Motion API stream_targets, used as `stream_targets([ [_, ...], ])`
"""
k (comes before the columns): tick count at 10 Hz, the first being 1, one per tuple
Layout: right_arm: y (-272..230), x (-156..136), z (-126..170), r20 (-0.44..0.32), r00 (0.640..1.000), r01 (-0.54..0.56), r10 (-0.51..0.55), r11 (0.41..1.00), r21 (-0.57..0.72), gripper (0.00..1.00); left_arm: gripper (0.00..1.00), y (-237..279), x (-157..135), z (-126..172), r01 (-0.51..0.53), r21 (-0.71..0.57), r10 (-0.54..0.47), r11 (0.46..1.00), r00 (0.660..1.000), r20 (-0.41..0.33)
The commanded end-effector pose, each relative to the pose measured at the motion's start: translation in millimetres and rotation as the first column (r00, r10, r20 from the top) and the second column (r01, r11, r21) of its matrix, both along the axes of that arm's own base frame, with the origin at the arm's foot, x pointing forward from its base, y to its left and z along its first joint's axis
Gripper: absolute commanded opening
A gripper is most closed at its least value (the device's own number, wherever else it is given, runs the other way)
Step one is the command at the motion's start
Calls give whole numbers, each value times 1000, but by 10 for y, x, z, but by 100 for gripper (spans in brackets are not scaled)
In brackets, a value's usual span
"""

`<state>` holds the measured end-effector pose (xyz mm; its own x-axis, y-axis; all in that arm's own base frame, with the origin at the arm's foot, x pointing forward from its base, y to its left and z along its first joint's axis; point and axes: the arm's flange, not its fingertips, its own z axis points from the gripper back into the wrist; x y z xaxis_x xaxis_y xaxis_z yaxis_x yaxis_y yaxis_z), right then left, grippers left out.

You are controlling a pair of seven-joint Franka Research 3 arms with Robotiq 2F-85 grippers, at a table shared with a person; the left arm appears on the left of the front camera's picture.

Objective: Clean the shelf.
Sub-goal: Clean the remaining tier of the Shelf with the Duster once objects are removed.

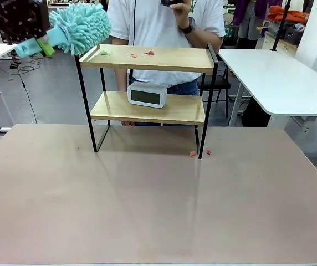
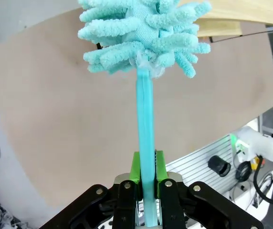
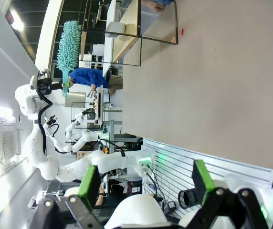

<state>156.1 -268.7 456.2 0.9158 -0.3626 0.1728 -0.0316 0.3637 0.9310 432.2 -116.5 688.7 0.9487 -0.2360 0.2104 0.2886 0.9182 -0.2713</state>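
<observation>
the shelf point(image 1: 147, 58) is set toward the far side of the bench point(image 1: 147, 210), with a person point(image 1: 164, 22) standing close behind it. the cleaning is judged to be at an early stage. a green scrap point(image 1: 104, 53) and two reddish scraps point(image 1: 149, 52) are seen on the top board, none yet swept off. two more bits point(image 1: 192, 153) lie on the bench just beside the near leg on the robot's right. a clock point(image 1: 147, 94) is left standing on the lower board, so that board is likely to need dusting around it.

a duster point(image 1: 81, 27) is pinched by its handle point(image 2: 145, 133) between the left jaws, the green pads point(image 2: 135, 167) pressed together on it from both sides. the left arm is held high at the shelf's left end, the handle slanting up to the fluffy head, which is brought to the top board's left corner. whether the head touches the board cannot be told. a sweep along the top board toward the scraps is judged the next need.

the right jaws are spread wide and hold nothing. their pads point(image 3: 89, 181) are seen well back from the shelf, at the near edge of the bench.
</observation>
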Motion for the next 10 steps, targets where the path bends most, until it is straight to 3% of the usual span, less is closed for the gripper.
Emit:
stream_targets([
  [1,4,6,20,33,999,-3,3,1000,6,100,0,-122,37,-100,-17,45,18,999,1000,-12],
  [6,4,6,20,33,999,-3,3,1000,6,100,0,-471,44,-283,70,87,-67,994,997,-37],
  [8,4,6,20,33,999,-3,3,1000,6,100,0,-586,10,-302,203,69,-200,977,978,-50],
  [10,4,6,20,33,999,-3,3,1000,6,100,0,-603,-40,-324,348,91,-344,933,937,-60],
])
